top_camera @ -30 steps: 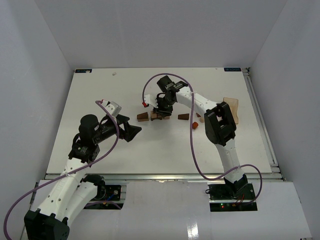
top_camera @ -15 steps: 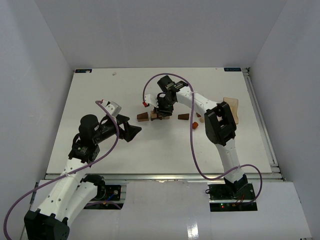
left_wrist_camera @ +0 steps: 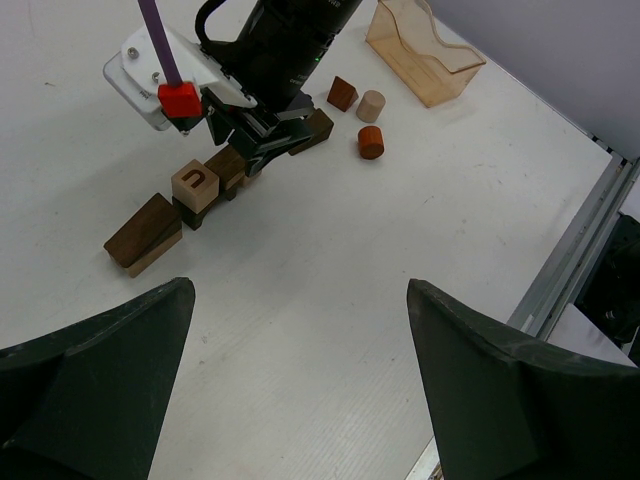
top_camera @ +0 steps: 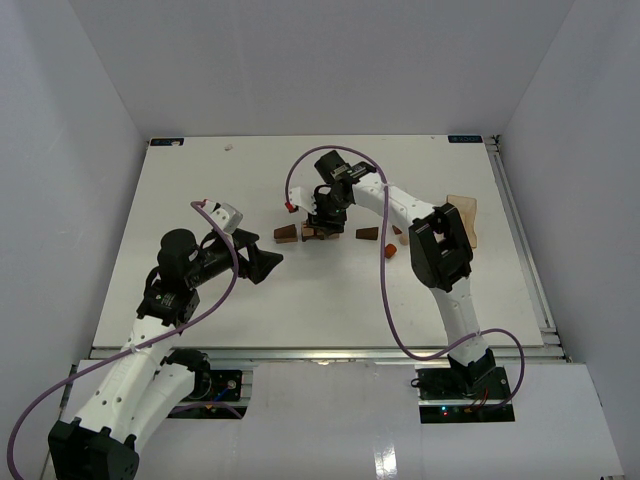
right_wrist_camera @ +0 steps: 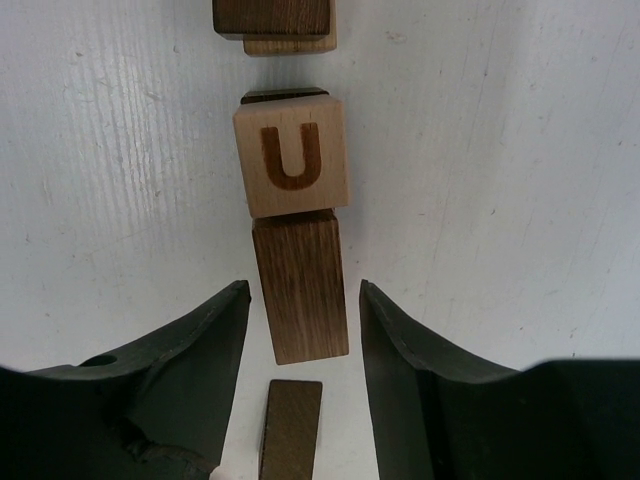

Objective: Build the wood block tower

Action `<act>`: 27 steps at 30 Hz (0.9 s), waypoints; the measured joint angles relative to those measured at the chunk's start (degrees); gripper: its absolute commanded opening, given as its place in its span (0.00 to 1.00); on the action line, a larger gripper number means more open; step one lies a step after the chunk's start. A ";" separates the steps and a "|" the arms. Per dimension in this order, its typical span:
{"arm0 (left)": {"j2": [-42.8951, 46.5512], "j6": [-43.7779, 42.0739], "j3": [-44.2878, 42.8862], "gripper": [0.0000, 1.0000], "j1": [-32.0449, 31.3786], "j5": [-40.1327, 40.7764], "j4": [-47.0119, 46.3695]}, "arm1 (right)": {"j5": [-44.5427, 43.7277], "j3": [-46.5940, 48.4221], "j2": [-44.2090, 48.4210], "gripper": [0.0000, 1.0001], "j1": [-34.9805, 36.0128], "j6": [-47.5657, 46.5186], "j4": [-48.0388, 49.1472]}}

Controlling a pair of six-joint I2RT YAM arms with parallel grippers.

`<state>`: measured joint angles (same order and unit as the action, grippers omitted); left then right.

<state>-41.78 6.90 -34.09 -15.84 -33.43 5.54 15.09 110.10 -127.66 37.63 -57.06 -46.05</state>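
**Top view.** The left gripper (top_camera: 265,265) hangs over bare bench (top_camera: 180,200), well apart from the wood block tower (top_camera: 303,234). The tower is so far only a low row of blocks near the middle of the bench. The right gripper (top_camera: 322,222) stands directly over this row; its jaws cannot be read from this view.

**Left wrist view.** The left jaws are spread wide and hold nothing. Ahead lie a dark wedge (left_wrist_camera: 145,233) and a lettered cube (left_wrist_camera: 194,184). Two cylinders (left_wrist_camera: 371,124) and a translucent tray (left_wrist_camera: 420,50) lie beyond, apart from the row.

**Right wrist view.** The right jaws stand partly open astride a brown oblong block (right_wrist_camera: 300,290), with a clear gap on each side, so they touch nothing. The far end of this block abuts the lettered cube.

**Step in hand (judged).** The work concerns the oblong block, either being set in the row or about to be taken; which of the two cannot be told. The build looks early. If the block is to be lifted, the jaws must close squarely on its long sides and rise straight up, without nudging the cube
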 measured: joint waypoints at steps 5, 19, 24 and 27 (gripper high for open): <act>0.00 0.00 0.00 0.98 0.00 -0.01 0.00 | 1.79 -0.43 1.79 0.57 -0.57 1.74 -0.01; -1.43 0.29 0.72 0.98 0.00 -2.10 -1.33 | 26.85 -29.33 35.52 0.64 -18.16 1.38 8.06; -3.28 0.61 0.72 0.98 0.00 -2.23 -1.30 | 30.28 -43.68 39.19 0.64 -23.58 -0.65 10.28; -3.87 0.65 0.74 0.98 0.00 -2.25 -1.31 | 30.15 -47.68 39.49 0.64 -25.74 1.06 13.28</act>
<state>-45.65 7.55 -33.34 -15.84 -35.68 4.23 45.24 62.43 -88.17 11.89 -55.99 -32.77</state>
